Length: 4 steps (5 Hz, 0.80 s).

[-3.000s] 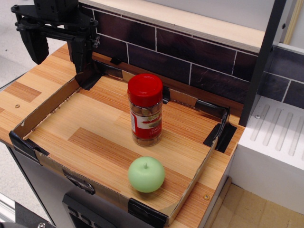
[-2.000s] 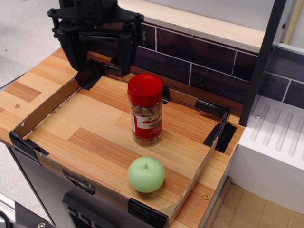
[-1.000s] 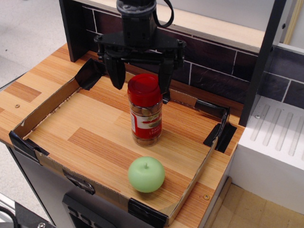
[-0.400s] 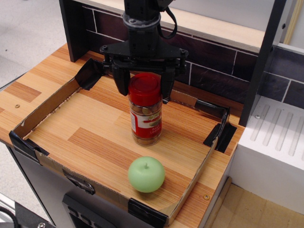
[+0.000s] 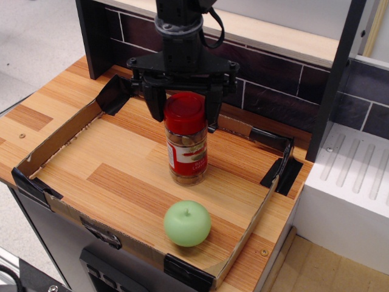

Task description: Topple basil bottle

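The basil bottle (image 5: 187, 146) stands upright in the middle of the cardboard tray (image 5: 61, 135). It is a clear jar with a wide red lid and a red-white-green label. My black gripper (image 5: 184, 106) hangs over it from behind, open, with one finger (image 5: 157, 104) left of the red lid and the other (image 5: 213, 108) right of it. The fingers straddle the lid at lid height; I cannot tell whether they touch it.
A green apple (image 5: 187, 223) lies at the tray's front, in front of the bottle. A dark tiled back wall (image 5: 273, 91) runs behind the tray. A black post (image 5: 334, 79) and a white ribbed unit (image 5: 355, 188) stand at the right.
My gripper has travelled from the far left back corner rightward and down until its open fingers flank the bottle's lid. The bottle and apple have not moved.
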Motion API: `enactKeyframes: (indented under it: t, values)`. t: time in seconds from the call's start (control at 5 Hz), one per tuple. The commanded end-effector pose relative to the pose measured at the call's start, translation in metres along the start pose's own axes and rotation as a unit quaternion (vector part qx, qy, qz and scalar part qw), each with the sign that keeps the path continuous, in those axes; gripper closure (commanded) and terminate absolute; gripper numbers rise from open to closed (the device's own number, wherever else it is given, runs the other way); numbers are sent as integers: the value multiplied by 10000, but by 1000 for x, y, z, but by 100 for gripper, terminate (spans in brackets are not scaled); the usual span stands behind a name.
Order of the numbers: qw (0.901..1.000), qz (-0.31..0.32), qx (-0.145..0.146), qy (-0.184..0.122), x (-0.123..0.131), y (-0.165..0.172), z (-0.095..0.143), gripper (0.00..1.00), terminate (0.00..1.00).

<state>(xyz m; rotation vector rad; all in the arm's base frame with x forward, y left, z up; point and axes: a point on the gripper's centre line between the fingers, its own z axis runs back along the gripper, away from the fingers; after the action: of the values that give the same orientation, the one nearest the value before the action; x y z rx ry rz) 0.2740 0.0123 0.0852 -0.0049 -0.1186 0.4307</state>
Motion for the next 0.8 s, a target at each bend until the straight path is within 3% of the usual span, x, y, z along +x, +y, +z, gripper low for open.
enactKeyframes:
  t: [0.0, 0.2, 0.4, 0.6]
  values:
    - [9992, 320, 141, 203, 6, 30, 36, 100, 0]
    - [9983, 367, 278, 350, 1, 47, 40, 100, 0]
    - [9916, 793, 359, 955, 6, 72, 26, 100, 0]
    - [9884, 896, 291, 1194, 0, 84, 18, 100, 0]
